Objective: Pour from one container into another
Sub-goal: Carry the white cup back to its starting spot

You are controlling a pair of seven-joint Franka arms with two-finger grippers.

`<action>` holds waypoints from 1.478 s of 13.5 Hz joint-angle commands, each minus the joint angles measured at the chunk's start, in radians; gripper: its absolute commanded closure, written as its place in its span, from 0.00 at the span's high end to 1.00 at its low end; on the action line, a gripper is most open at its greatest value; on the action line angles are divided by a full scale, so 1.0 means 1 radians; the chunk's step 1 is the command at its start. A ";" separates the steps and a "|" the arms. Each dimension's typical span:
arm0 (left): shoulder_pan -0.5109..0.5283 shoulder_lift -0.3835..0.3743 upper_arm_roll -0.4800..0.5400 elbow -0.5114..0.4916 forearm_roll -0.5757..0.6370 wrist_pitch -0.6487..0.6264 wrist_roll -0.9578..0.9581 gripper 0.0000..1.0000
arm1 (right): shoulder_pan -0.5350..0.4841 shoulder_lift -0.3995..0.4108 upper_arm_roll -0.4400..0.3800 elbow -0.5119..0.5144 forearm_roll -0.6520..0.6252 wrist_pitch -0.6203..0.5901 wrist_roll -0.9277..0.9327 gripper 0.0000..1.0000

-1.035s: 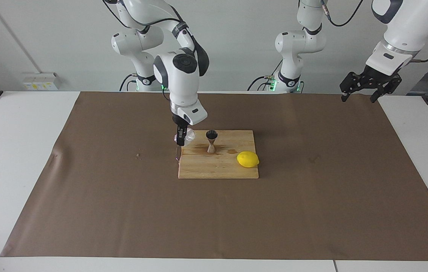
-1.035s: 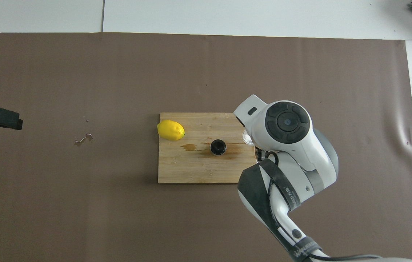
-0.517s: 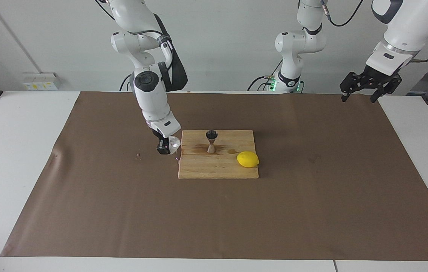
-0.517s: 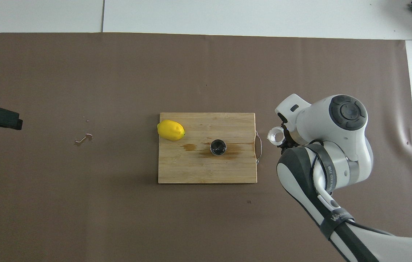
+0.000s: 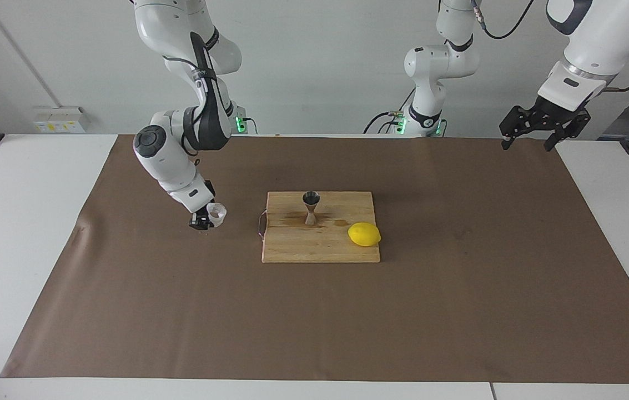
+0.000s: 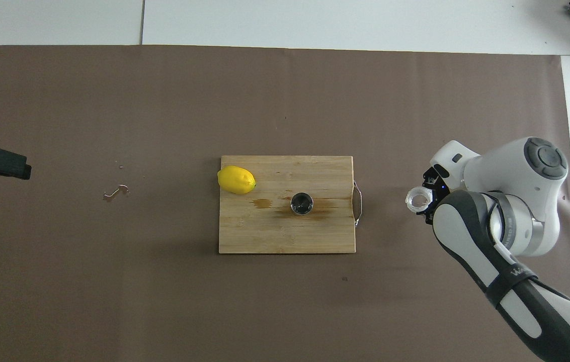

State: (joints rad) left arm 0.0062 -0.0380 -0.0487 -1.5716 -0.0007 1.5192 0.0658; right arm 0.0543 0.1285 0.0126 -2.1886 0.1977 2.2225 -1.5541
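My right gripper (image 5: 207,220) clamps small bumpy clear glass cup (image 5: 216,211) low over brown mat (image 5: 125,278); set down upright, gently (left gripper (image 5: 533,130) idle, open).

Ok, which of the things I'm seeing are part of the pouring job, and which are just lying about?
Part of the job:
- glass cup, held by the right gripper over the brown mat
- metal jigger, upright on the cutting board

Just lying about:
- lemon on the board
- left gripper, open, waiting at its own end of the table
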 commanded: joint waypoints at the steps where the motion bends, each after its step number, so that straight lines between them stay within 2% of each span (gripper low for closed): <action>1: 0.001 -0.011 0.006 -0.011 -0.012 0.015 0.011 1.00 | -0.040 -0.013 0.012 -0.059 0.074 0.051 -0.090 0.03; 6: 0.001 -0.010 0.006 -0.013 -0.012 0.015 0.011 1.00 | -0.128 0.048 0.012 -0.063 0.172 0.054 -0.249 0.03; 10: 0.001 -0.010 0.006 -0.013 -0.012 0.015 0.011 1.00 | -0.165 0.051 0.010 -0.057 0.189 0.057 -0.320 0.03; 12: 0.001 -0.011 0.006 -0.011 -0.012 0.015 0.011 1.00 | -0.172 0.051 0.009 -0.057 0.189 0.075 -0.328 0.05; 13: 0.001 -0.011 0.006 -0.011 -0.012 0.015 0.011 1.00 | -0.174 0.054 0.010 -0.054 0.189 0.077 -0.330 0.10; 14: 0.001 -0.011 0.006 -0.013 -0.012 0.015 0.011 1.00 | -0.172 0.054 0.010 -0.051 0.189 0.077 -0.327 0.24; 15: 0.001 -0.011 0.006 -0.011 -0.012 0.015 0.011 1.00 | -0.169 0.051 0.010 -0.048 0.189 0.077 -0.323 0.54; 16: 0.001 -0.011 0.006 -0.011 -0.012 0.015 0.011 1.00 | -0.169 0.048 0.010 -0.045 0.189 0.074 -0.322 1.00; 18: 0.001 -0.011 0.006 -0.011 -0.012 0.015 0.011 1.00 | -0.168 0.031 0.009 -0.031 0.190 0.059 -0.310 1.00; 20: 0.001 -0.011 0.006 -0.011 -0.012 0.015 0.011 1.00 | -0.166 -0.016 0.007 -0.031 0.189 0.030 -0.221 1.00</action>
State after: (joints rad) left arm 0.0062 -0.0380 -0.0486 -1.5717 -0.0007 1.5192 0.0658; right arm -0.1017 0.1587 0.0128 -2.2213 0.3710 2.2825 -1.8298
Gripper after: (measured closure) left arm 0.000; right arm 0.119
